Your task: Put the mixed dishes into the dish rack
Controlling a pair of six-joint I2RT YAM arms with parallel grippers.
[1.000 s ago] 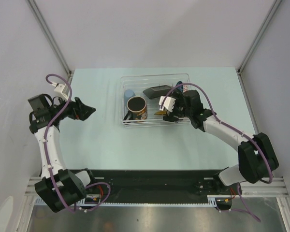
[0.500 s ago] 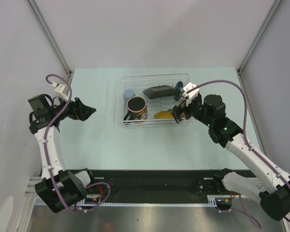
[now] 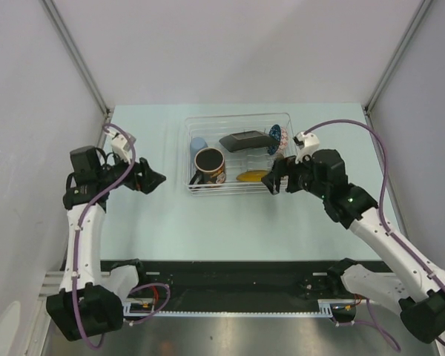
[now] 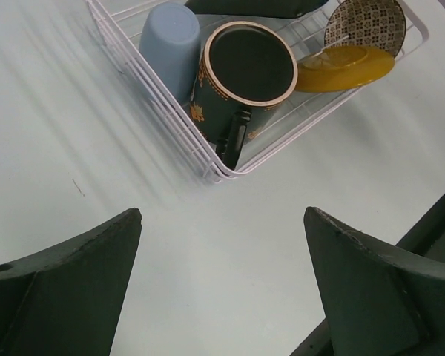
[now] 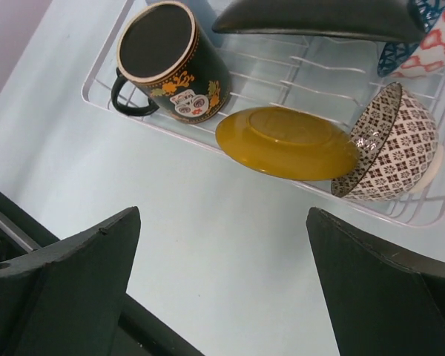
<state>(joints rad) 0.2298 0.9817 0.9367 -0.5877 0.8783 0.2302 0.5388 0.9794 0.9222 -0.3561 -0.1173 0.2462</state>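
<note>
The clear dish rack [image 3: 190, 126] stands at the table's middle back. All the dishes I see lie in it. The pale blue cup [image 4: 169, 41] lies beside the dark floral mug [image 4: 248, 70]. The black plate [image 3: 245, 139] leans at the back. The yellow saucer [image 5: 285, 142] rests tilted against the brownish patterned bowl [image 5: 389, 144], with the blue patterned bowl [image 3: 275, 134] behind. My left gripper [image 3: 157, 179] hangs open and empty left of the rack. My right gripper [image 3: 271, 181] is open and empty at the rack's near right corner.
Pale table surface [image 3: 230, 222] runs between the rack and the black base rail [image 3: 230, 278]. White walls with metal posts [image 3: 78, 55] close in the left, right and back sides.
My right arm has drawn back out of the rack, off the saucer, toward the near right. My left arm has shifted right, closer to the rack. Both grippers stay open.
</note>
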